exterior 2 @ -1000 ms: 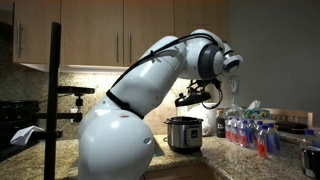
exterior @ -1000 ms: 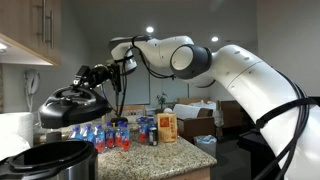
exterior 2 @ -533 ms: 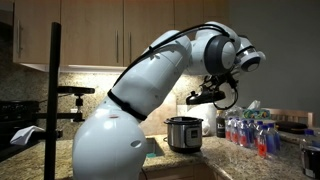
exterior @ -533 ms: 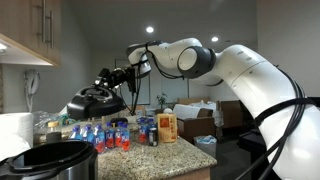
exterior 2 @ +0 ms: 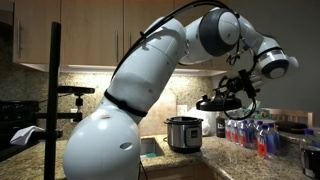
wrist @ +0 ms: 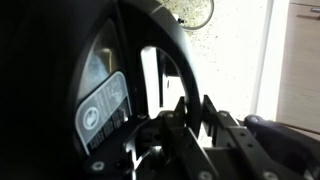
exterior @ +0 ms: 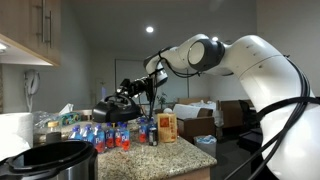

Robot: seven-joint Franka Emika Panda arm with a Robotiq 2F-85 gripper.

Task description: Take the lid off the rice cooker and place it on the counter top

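My gripper is shut on the raised handle of the black domed lid and holds it in the air above the bottles. It also shows in an exterior view, with the lid to the right of the open steel rice cooker. The cooker's black rim shows at the bottom left. In the wrist view the lid fills the left, its handle clamped between my fingers. The speckled counter top lies beyond.
Several small red-and-blue bottles and an orange carton crowd the counter top. The bottles also stand right of the cooker. Wall cabinets hang above. A black camera stand rises on the left.
My gripper has carried the lid away from the cooker, sideways and lower, to a spot over the bottles. The cooker stays open and still.
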